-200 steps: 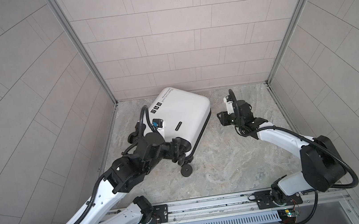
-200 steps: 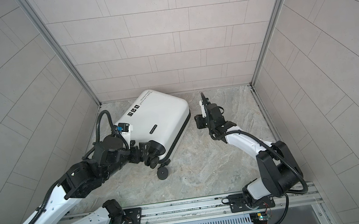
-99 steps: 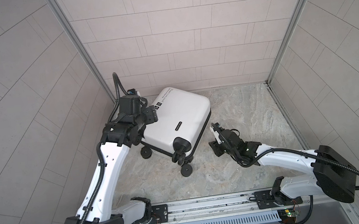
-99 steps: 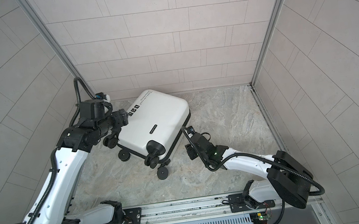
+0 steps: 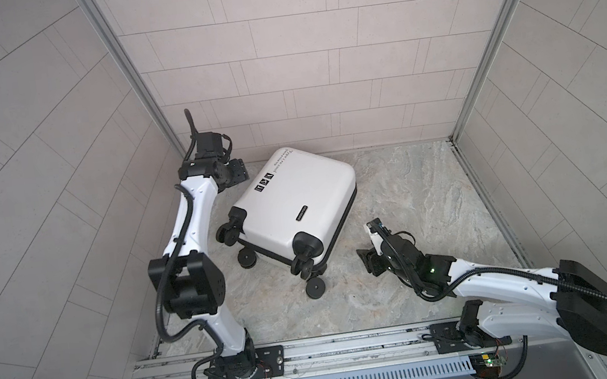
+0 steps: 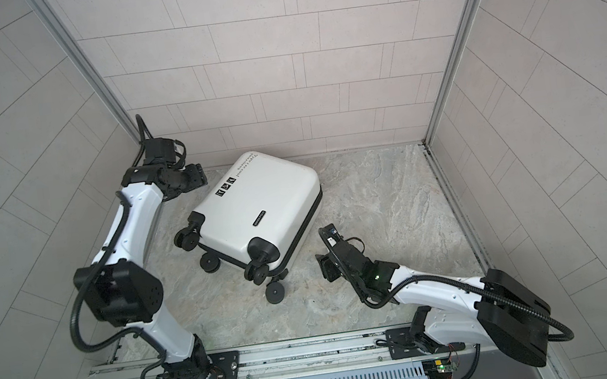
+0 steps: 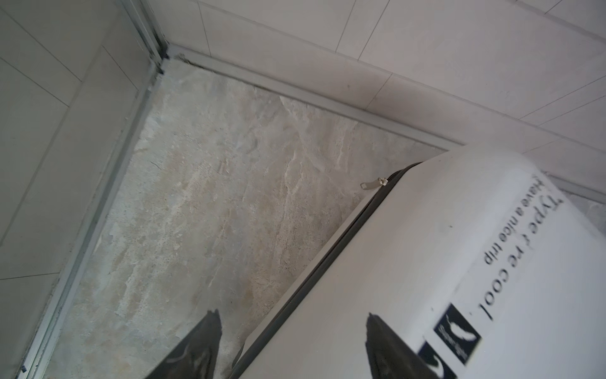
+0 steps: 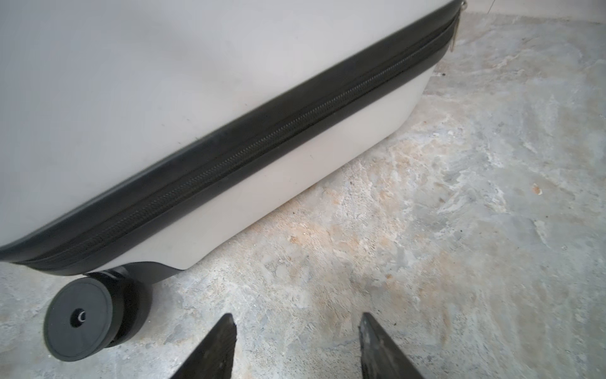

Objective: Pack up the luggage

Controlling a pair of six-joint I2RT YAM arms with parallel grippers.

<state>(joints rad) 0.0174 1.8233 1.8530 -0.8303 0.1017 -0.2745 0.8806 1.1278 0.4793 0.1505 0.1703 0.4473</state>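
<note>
- Your small white hard-shell luggage lies flat on the marbled grey tabletop between both claws. Its black zipper band is shut along the side you can see.
- Your left claw is spread wide and empty above the luggage's lettered corner, one finger over the shell and one past its edge.
- Your right claw is parted and grips nothing. It sits low beside the luggage's zipper side, near a round black wheel, touching neither.
</note>
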